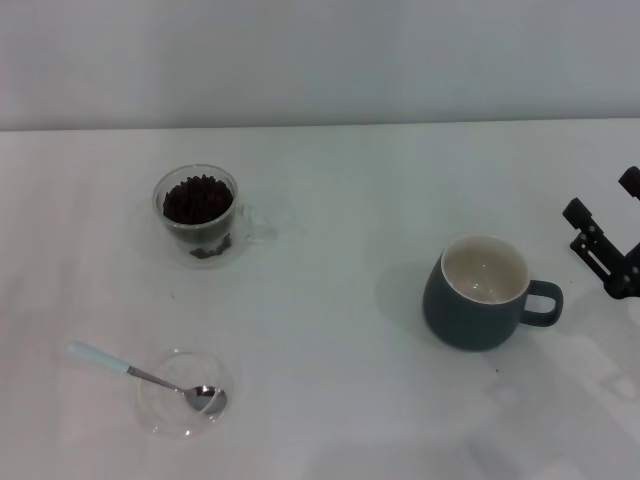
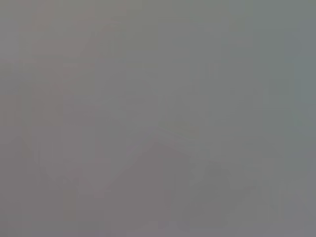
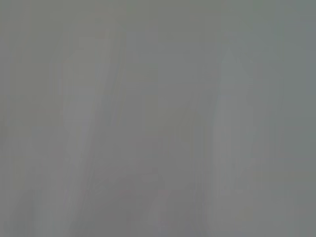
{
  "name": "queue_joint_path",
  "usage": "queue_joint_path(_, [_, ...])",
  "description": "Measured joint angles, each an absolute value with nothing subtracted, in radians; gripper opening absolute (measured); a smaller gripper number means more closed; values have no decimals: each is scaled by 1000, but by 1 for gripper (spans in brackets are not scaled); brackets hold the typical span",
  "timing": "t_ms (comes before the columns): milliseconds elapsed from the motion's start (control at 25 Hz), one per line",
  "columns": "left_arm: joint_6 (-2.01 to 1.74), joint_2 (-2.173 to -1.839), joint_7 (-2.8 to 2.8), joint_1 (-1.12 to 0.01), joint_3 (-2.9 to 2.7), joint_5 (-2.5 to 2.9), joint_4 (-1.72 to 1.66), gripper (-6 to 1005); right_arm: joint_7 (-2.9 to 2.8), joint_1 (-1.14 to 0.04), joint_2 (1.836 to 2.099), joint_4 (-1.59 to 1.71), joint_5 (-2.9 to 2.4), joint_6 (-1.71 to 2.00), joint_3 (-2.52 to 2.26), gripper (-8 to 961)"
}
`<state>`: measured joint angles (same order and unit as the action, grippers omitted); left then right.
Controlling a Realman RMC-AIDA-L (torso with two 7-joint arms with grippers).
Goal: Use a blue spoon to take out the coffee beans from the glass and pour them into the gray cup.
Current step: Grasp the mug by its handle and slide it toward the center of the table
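White table (image 1: 330,400) against a pale wall (image 1: 320,60); glass (image 1: 197,213) of coffee beans (image 1: 197,198) far left, gray cup (image 1: 478,292) right. Blue spoon (image 1: 150,377) rests bowl-down in a clear dish (image 1: 160,415). Right gripper (image 1: 612,232) at the right edge, fingers spread, empty.

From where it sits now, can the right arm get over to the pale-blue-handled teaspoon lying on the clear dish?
Probably, though it's a long reach. The right gripper sits at the table's right edge; the pale-blue-handled metal teaspoon rests on the flat clear glass dish at the front left. Only the dark blue-gray ceramic mug stands between.
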<state>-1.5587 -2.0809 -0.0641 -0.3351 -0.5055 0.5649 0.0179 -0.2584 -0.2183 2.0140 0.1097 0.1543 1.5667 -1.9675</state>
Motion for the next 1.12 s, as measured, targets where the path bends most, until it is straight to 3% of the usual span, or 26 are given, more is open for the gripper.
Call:
queue_joint_path(320, [-1558,-2084,-77,-329,-506,538,54,713,-318,-183,2005,82,163,1596,-1947,725])
queue_joint_path(1120, [-1537,-2081,-80,-343,-510,538,81,713,-353,-130,2014,12,38,1575,-2002,716])
